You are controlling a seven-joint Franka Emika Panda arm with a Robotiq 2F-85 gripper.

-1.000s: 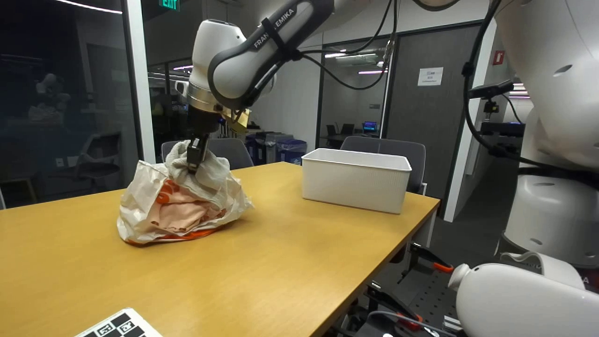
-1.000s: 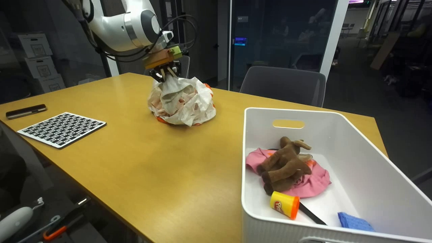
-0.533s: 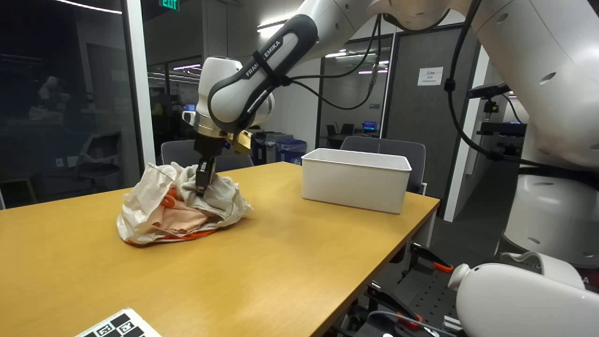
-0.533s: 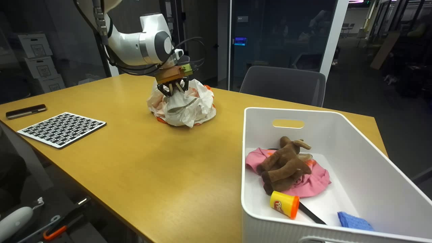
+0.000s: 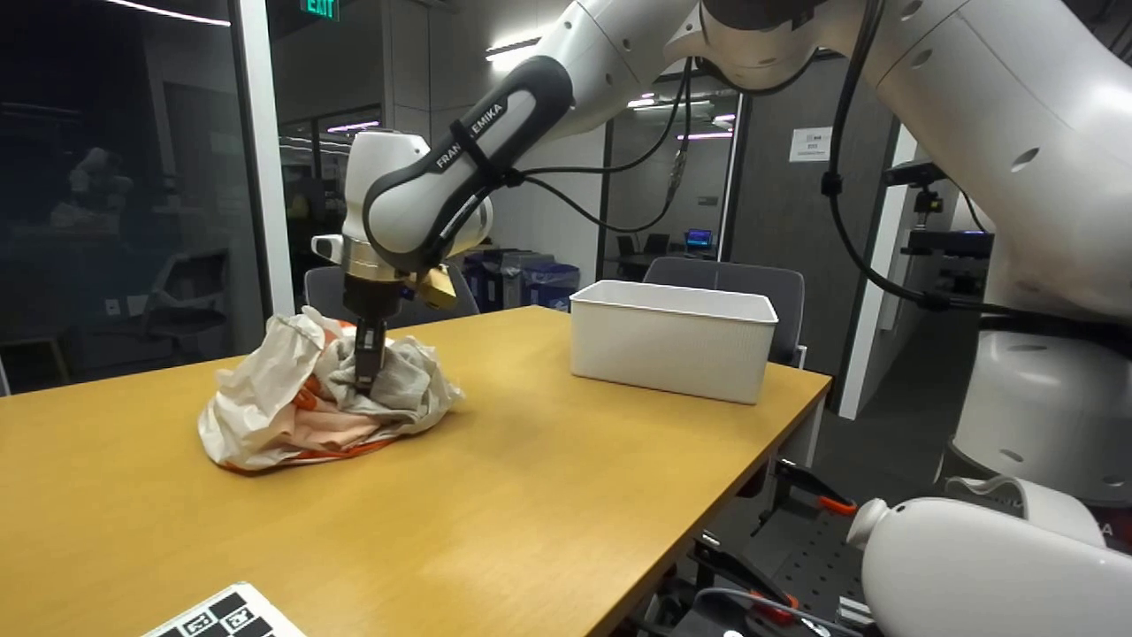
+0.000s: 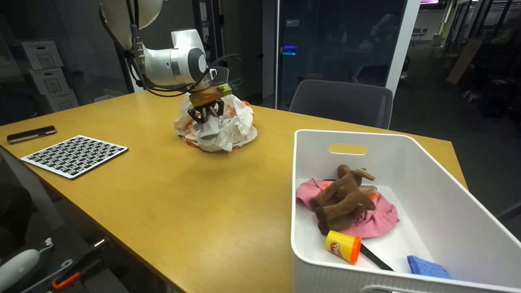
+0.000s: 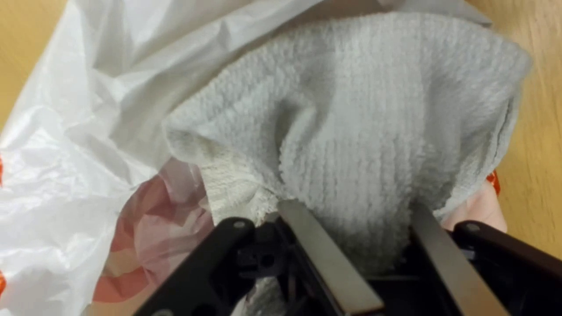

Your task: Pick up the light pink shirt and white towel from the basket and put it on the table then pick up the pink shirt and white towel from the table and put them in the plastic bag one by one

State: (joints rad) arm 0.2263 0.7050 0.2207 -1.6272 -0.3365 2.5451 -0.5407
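Towel [image 7: 364, 114] pinched in my gripper [image 7: 353, 207] at the mouth of the plastic bag [image 5: 256, 398] — light pink shirt [image 5: 327, 429] already inside, so I'd call it nearly done — only towel release left

Office | glass walls [image 5: 124, 221] | green EXIT sign [image 5: 320, 8] | posted paper notice [image 5: 812, 144] | grey chairs [image 6: 342, 103] beyond far edge of counter [image 6: 195, 211]

Your white arm [image 5: 619, 71] has dark trim [image 5: 555, 84] lettered "EMIKA" in white, a black strap [image 5: 478, 157] and looping black cables [image 5: 851, 88]. Its wrist ring [image 5: 370, 258] is metallic, the block [image 6: 209, 95] beneath orange and yellow. Your black gripper [image 7: 352, 205] shows round screws [image 7: 239, 224] and pale, flat fingers [image 7: 333, 267].
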